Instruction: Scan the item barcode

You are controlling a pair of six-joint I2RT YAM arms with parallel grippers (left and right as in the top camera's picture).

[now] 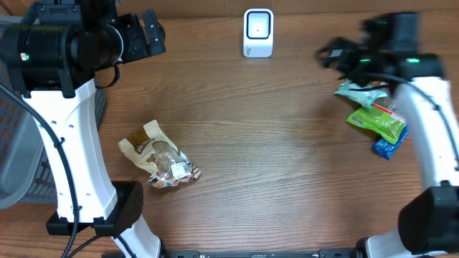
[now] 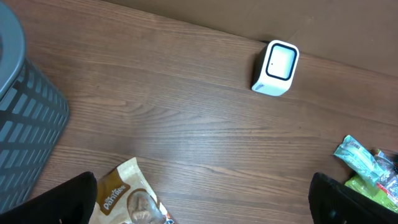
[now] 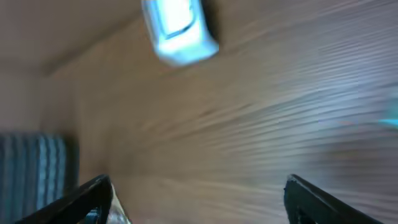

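Mock shop checkout, white barcode scanner [image 1: 258,32], snack packets [image 1: 376,122], wooden table [image 1: 287,158]

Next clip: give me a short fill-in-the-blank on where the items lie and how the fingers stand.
1. The scanner is ___ in colour.
2. The brown snack bag lies on the robot's ___ side.
3. The green packet lies in a pile on the robot's ___ side.
4. The left fingers and right fingers stand ___, with nothing between them.

Missing words: white; left; right; open
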